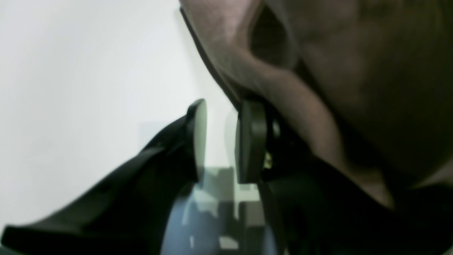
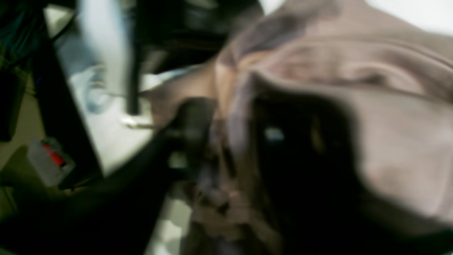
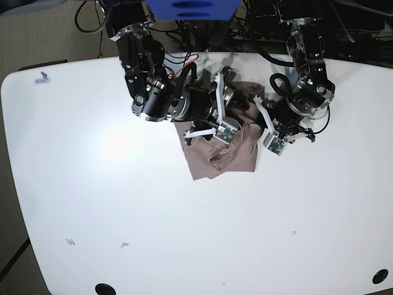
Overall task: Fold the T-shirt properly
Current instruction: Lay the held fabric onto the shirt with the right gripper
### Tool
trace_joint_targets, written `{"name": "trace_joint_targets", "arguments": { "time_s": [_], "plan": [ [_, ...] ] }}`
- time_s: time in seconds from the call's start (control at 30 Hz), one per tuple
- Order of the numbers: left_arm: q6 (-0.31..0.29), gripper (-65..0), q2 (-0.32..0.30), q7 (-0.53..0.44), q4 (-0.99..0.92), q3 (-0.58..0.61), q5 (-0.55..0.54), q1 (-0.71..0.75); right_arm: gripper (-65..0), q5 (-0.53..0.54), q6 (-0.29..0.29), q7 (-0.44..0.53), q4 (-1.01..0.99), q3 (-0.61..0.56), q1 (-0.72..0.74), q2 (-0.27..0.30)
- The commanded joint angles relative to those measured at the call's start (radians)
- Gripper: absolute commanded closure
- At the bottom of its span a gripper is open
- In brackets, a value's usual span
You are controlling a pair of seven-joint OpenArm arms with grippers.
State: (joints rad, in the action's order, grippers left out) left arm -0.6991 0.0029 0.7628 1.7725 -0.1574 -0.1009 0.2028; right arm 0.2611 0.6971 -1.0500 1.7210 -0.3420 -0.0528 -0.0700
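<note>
No text, number or brand could be read in any view. The only mark was a small dark logo [image 3: 42, 78] printed on the white table [image 3: 123, 203] at the upper left of the base view, too small to make out. Both wrist views were too blurred to show any lettering.

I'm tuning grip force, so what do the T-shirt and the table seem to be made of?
The T-shirt looks like thin, soft woven or knit fabric, probably cotton, with a matte dusty-mauve finish: it bunches, creases and drapes in folds. The table looks like a hard, smooth white board, perhaps laminate, slightly glossy: a soft bright patch of reflected light shows on it. The exact material is unclear.
</note>
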Motion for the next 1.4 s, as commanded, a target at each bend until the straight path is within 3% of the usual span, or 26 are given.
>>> {"name": "trace_joint_targets", "arguments": {
  "time_s": [0.0, 0.13, 0.23, 1.17, 1.37],
  "plan": [
    [0.001, -16.1, 0.001, -0.002, 0.011, 0.002, -0.001, -0.004, -40.8, 0.02, 0.001, 0.029, 0.018, -0.022, 0.012, -0.011],
    [0.001, -16.1, 0.001, -0.002, 0.011, 0.002, -0.003, -0.004, -52.1, 0.02, 0.001, 0.029, 0.021, -0.035, 0.014, -0.011],
    [0.001, -16.1, 0.001, -0.002, 0.011, 0.002, -0.003, -0.004, -55.9, 0.02, 0.001, 0.029, 0.024, -0.035, 0.021, -0.011],
    [0.001, -16.1, -0.002, -0.002, 0.023, -0.006, 0.0, -0.018, -55.0, 0.024, 0.001, 0.021, 0.06, -0.03, 0.074, -0.049],
    [0.001, -16.1, -0.005, -0.002, 0.069, -0.094, 0.0, -0.032, -55.0, 0.024, 0.001, 0.026, 0.06, -0.03, 0.072, -0.047]
  ]
}}
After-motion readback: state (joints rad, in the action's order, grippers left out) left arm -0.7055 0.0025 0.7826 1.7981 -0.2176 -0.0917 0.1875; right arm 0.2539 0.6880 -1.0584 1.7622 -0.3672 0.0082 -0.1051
